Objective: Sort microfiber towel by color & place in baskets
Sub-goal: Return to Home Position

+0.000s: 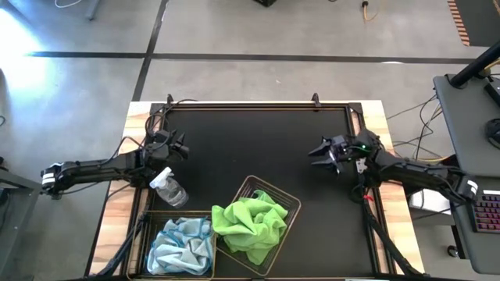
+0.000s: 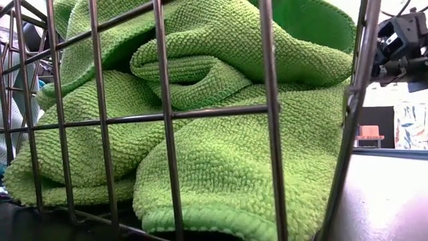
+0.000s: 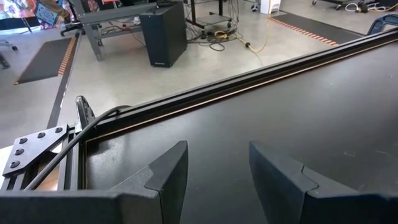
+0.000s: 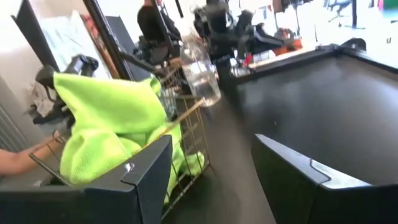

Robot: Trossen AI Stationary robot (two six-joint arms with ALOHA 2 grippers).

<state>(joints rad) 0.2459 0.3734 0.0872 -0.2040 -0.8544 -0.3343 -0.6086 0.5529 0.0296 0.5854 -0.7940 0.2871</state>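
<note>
Sorting's looking done from here: the green towels are sitting heaped in the right basket, the blue towels are lying in the left basket, and I'm not seeing any towel outside them. Both claws are hanging empty with fingers apart, the left claw over the black mat's left side and the right claw over its right. For parking the arms I'm thinking slow and high. I'm also watching the spray bottle standing on the tabletop just beside the left arm, since a sloppy swing could tip it.
</note>
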